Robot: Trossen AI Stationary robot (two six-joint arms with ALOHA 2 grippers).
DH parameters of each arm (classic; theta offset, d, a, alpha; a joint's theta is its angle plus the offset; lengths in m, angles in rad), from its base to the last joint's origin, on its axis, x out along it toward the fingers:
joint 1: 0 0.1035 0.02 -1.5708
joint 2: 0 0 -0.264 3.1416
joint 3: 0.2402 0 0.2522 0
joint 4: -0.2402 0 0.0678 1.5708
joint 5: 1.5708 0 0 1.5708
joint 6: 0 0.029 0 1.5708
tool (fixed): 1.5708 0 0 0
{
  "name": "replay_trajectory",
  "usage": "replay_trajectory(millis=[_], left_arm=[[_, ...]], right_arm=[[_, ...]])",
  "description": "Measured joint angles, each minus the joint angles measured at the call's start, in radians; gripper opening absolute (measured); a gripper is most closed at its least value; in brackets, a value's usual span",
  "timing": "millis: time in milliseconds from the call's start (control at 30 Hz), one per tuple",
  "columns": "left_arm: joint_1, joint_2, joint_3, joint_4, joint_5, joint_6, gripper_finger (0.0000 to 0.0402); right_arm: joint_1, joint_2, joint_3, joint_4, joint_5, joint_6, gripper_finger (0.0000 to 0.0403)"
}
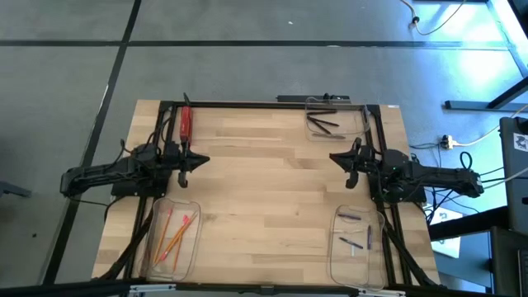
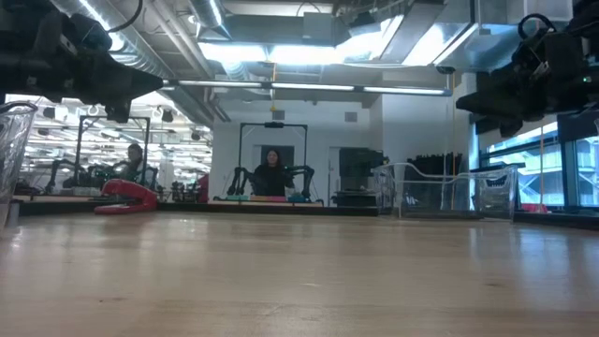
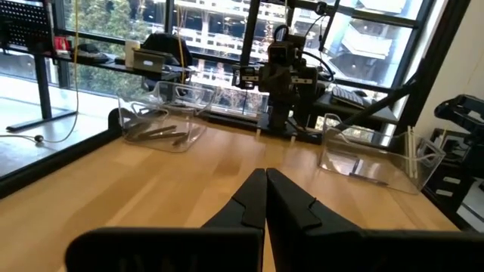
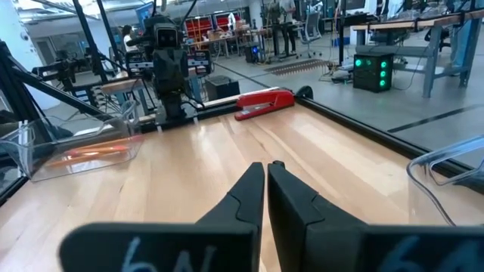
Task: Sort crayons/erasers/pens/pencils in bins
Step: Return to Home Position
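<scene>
Three clear bins stand on the wooden table. The near-left bin (image 1: 172,239) holds orange-yellow pencils (image 1: 175,233). The near-right bin (image 1: 357,245) holds short purple crayons (image 1: 352,217). The far-right bin (image 1: 337,118) holds black pens (image 1: 323,124). My left gripper (image 1: 204,161) is shut and empty above the table's left side. My right gripper (image 1: 334,157) is shut and empty above the right side. The two face each other across the middle. Both show shut in their wrist views, left (image 3: 265,175) and right (image 4: 266,168).
A red stapler (image 1: 186,122) lies at the far left of the table and also shows in the low view (image 2: 127,196). A dark frame rail (image 1: 272,104) runs along the table's far edge. People sit in the room beyond (image 2: 271,173).
</scene>
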Motion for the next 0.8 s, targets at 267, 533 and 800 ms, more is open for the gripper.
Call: replay_trajectory(millis=[267,533,800], left_arm=[[0.000,0.000,0.000,0.000,0.000,0.000,0.0000],[0.000,0.000,0.000,-0.001,-0.001,0.000,0.0000],[0.000,0.000,0.000,-0.001,-0.001,0.000,0.0000]], right_arm=[[0.000,0.000,0.000,0.000,0.000,0.001,0.0018],[0.000,0.000,0.000,0.000,0.000,0.000,0.0017],[0.000,0.000,0.000,0.000,0.000,0.000,0.0017]])
